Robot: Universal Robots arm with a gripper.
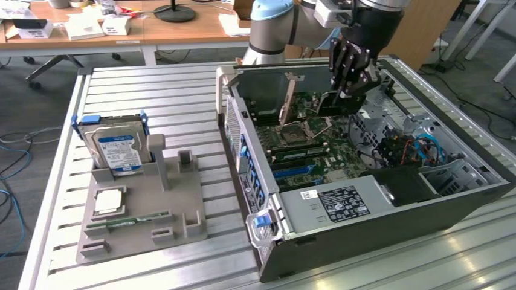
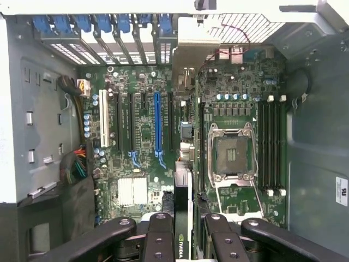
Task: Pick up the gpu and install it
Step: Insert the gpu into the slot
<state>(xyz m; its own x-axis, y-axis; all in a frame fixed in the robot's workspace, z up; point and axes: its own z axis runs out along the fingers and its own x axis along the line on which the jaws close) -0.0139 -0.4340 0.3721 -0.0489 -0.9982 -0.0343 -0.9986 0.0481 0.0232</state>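
The gpu (image 1: 337, 104), a dark card, hangs inside the open computer case (image 1: 451, 199) at about one o'clock in the exterior view. It is pinched in the gripper (image 1: 348, 92). The jaws are drawn in narrow against the card's two flat faces, so it is carried upright and on edge. That hold seems chosen so the lower edge faces the motherboard (image 1: 310, 142) beneath it.

The case lies on its side on a slatted metal table (image 1: 161, 96) with the open side up. This turns the board to face upward and lets the arm reach in from above.

In the wrist view the gpu (image 2: 182, 185) is seen edge-on between the black fingers (image 2: 158, 240). It sits over the strip of board between a row of long slots, one of them the blue slot (image 2: 157, 120), and the square processor socket (image 2: 233, 155). It looks raised off the board and not yet seated, though I cannot tell whether its lower edge touches anything.

At about nine o'clock in the exterior view, well apart from the case, is a grey stand (image 1: 141, 232). It props a hard drive (image 1: 117, 151) upright and cradles a flat chip (image 1: 109, 202) and a slim memory stick (image 1: 129, 221), each in its own recess where a gripper could reach it.
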